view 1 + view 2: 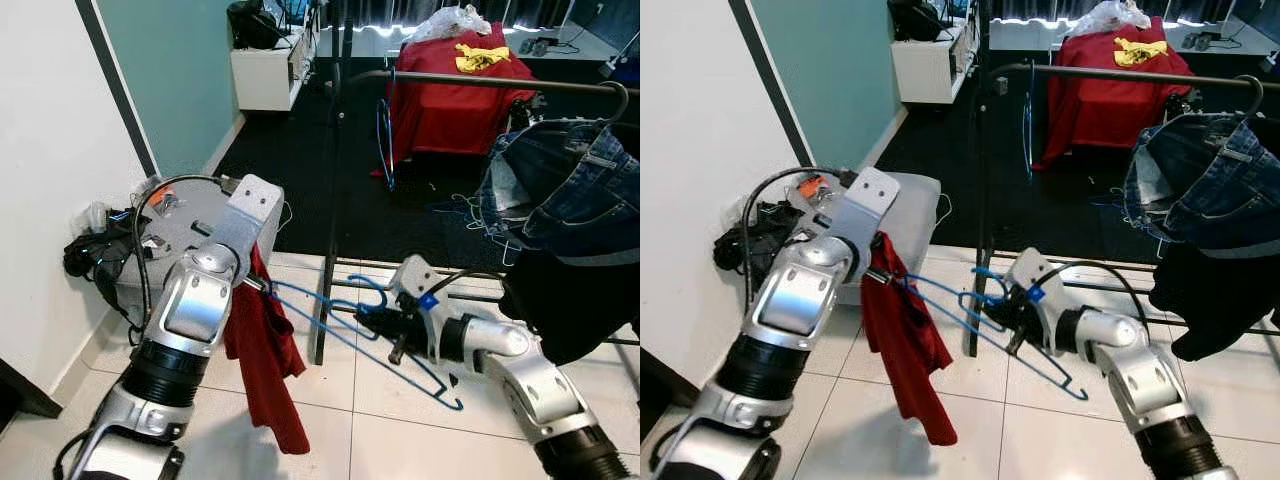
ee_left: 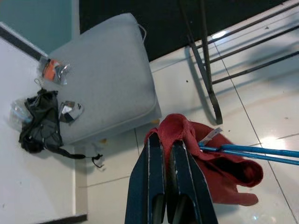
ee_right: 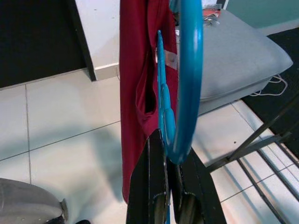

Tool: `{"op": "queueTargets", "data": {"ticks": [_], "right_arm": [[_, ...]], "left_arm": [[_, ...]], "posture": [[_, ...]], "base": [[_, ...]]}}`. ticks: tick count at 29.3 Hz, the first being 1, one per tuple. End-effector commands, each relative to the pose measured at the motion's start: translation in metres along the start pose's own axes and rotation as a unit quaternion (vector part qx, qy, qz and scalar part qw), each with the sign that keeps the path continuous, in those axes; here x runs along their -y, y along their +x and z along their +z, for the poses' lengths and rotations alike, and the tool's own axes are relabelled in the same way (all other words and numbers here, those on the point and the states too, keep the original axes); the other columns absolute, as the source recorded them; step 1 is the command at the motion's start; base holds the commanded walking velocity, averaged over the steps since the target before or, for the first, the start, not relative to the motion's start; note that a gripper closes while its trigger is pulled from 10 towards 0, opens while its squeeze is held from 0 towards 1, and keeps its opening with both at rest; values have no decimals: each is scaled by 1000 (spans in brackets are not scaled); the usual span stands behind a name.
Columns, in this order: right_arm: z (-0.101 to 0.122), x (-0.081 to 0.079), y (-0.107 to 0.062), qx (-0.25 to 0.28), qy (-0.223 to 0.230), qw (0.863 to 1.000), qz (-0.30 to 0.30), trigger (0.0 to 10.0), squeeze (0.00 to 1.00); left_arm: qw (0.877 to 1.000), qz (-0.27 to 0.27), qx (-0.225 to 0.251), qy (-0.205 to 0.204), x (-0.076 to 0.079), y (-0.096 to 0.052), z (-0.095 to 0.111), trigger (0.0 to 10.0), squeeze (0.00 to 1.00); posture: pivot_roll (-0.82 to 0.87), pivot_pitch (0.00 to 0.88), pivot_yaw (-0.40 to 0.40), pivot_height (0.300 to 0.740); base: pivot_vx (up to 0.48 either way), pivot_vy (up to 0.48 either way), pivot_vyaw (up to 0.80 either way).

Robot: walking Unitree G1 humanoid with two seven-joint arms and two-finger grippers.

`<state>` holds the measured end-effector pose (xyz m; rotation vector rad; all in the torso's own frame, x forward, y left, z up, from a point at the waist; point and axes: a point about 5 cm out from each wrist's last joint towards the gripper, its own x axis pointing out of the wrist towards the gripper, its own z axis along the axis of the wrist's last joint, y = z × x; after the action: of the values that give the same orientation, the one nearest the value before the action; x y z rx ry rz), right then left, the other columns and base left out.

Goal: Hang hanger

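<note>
In the near middle of the eye views, the right gripper pinches the blue hanger by its hook, so it should lift hook-first toward the far rail. The left gripper clamps the red shirt at the hanger's left end. The right wrist view shows the hook curving above the closed fingers.

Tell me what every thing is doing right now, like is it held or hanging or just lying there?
blue hanger: held low off the floor, not yet on the rail.
red garment: draped on one end of the hanger, dangling.
left gripper: shut on the garment.
right gripper: shut on the hanger's hook.
clothes rail: standing, jeans hanging on it.
grey cushion: lying on the floor by the wall.
</note>
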<state>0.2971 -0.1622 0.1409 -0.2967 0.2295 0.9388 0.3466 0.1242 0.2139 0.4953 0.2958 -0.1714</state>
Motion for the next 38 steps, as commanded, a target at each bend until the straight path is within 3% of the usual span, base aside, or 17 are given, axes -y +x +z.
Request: {"op": "queueTargets", "data": {"ticks": [1,9,15,25,31,38], "right_arm": [[2,1,2,5,-4,1000,4,10000,0],[1,4,3,-3,-5,1000,13,10000,0],[-2,9,6,-17,-10,1000,24,10000,0],[-4,7,3,-29,-12,998,50,10000,0],[-16,12,7,-53,-14,998,34,10000,0],[-14,15,9,-54,-19,998,37,10000,0]], "left_arm": [[1000,-4,17,11,-4,-3,8,10000,0],[999,-18,25,11,-4,-7,16,10000,0],[998,-47,50,1,1,-17,34,10000,0],[997,-50,50,8,1,-18,37,10000,0],[995,-73,61,0,7,-25,48,10000,0],[994,-88,71,-3,9,-29,54,10000,0]], "posture": [[0,68,48,740],[-1,77,45,740],[-2,86,37,740],[-8,89,39,740],[-7,88,39,740],[-6,86,35,740]], "base": [[0,0,0],[0,0,0],[0,0,0],[0,0,0],[0,0,0],[0,0,0]]}}
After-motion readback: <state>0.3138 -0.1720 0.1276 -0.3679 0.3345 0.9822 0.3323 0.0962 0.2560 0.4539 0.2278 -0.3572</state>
